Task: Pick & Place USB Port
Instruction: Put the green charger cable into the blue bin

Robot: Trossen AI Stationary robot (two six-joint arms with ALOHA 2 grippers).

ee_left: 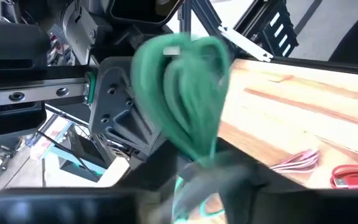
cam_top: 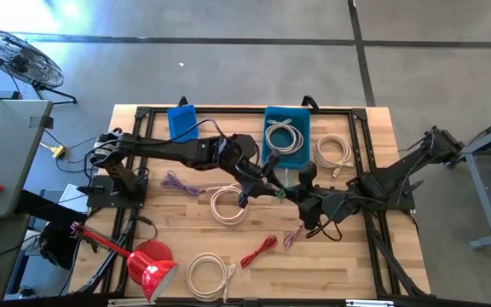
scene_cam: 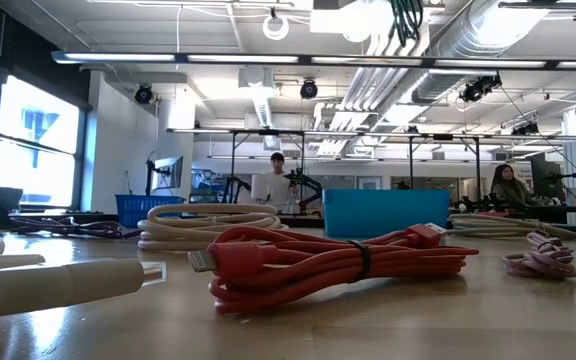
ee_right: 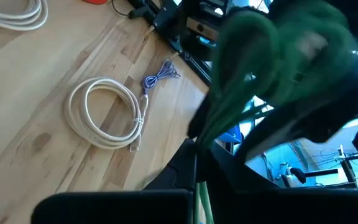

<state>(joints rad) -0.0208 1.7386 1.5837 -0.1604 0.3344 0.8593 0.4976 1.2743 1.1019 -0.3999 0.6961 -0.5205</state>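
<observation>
A green cable bundle [cam_top: 280, 194] hangs above the middle of the table between my two grippers. My left gripper [cam_top: 268, 182] reaches it from the table's left, and my right gripper [cam_top: 302, 198] from the right. The left wrist view shows the bundle [ee_left: 185, 93] as a blurred green loop past my left gripper [ee_left: 194, 183], with the other arm's gripper behind it. The right wrist view shows the same loop [ee_right: 272, 43] beyond my right gripper [ee_right: 201, 183]. My right gripper is shut on the cable; my left is still closing. My left gripper is closing on the green bundle near one end [ee_left: 188, 193], where strands run down between its blurred fingers. The looped part stands out past the fingertips, clear of the table. My right gripper has a green strand [ee_right: 202, 186] between its fingers. The loop bulges beyond the fingertips and is lifted clear.
A blue bin [cam_top: 305, 115] at the far edge holds a white cable; a blue basket stands to its left. White coils [cam_top: 332, 152] [cam_top: 228, 205] [cam_top: 210, 275], a purple cable [cam_top: 181, 183], a red cable [cam_top: 258, 251], a pink cable [cam_top: 294, 234] and a red object [cam_top: 152, 264] lie around.
</observation>
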